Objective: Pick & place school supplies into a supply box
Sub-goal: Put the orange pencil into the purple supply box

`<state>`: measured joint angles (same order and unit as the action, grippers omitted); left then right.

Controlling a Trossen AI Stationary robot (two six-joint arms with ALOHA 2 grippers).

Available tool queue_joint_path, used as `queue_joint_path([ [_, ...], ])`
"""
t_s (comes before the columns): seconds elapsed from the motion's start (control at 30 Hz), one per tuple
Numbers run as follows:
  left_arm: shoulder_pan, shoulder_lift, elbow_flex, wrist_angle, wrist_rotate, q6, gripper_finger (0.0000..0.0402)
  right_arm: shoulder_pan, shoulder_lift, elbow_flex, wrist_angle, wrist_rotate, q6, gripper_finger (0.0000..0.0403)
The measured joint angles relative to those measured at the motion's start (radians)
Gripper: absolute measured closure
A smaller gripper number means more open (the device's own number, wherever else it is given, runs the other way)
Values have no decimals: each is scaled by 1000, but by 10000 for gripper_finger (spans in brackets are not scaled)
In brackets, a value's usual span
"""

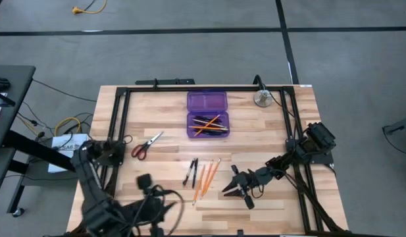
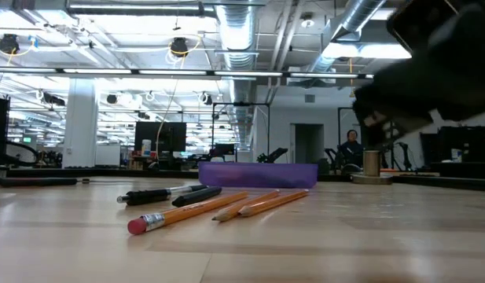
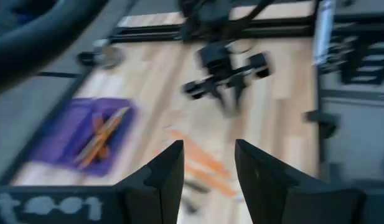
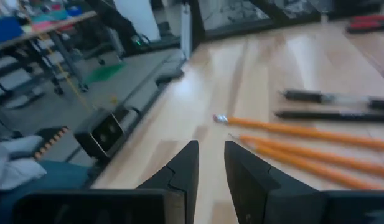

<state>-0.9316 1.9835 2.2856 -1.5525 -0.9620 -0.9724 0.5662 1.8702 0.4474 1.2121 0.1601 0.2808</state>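
Note:
The purple supply box (image 1: 207, 113) lies open at the table's far middle; its near half (image 1: 208, 124) holds orange pencils and black pens. On the wood nearer me lie red-handled scissors (image 1: 146, 145), two black pens (image 1: 191, 171) and orange pencils (image 1: 206, 179), all flat on the table. My right gripper (image 1: 229, 191) hovers low, just right of the pencils (image 4: 304, 140), open with nothing between its fingers (image 4: 211, 146). My left arm (image 1: 110, 210) is over the near left corner. Its gripper (image 3: 209, 146) is open, empty and raised above the table.
A round silver metal object (image 1: 262, 99) stands at the far right, beside the box. Black frame rails (image 1: 120, 131) run along the table's left, far and right sides. Bare wood lies between the scissors and the box.

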Motion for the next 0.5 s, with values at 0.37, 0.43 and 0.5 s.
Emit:
queue_joint_path([
  [0.37, 77, -236, -286, -17, -22, 7, 269, -137, 0, 121, -27, -153, -27, 330],
  [0.43, 122, -319, -399, -17, -2, 3, 269, -163, 0, 138, -55, -168, -70, 330],
  [0.5, 177, -417, -530, 4, 20, -13, 269, -189, 0, 163, -79, -197, -127, 330],
])
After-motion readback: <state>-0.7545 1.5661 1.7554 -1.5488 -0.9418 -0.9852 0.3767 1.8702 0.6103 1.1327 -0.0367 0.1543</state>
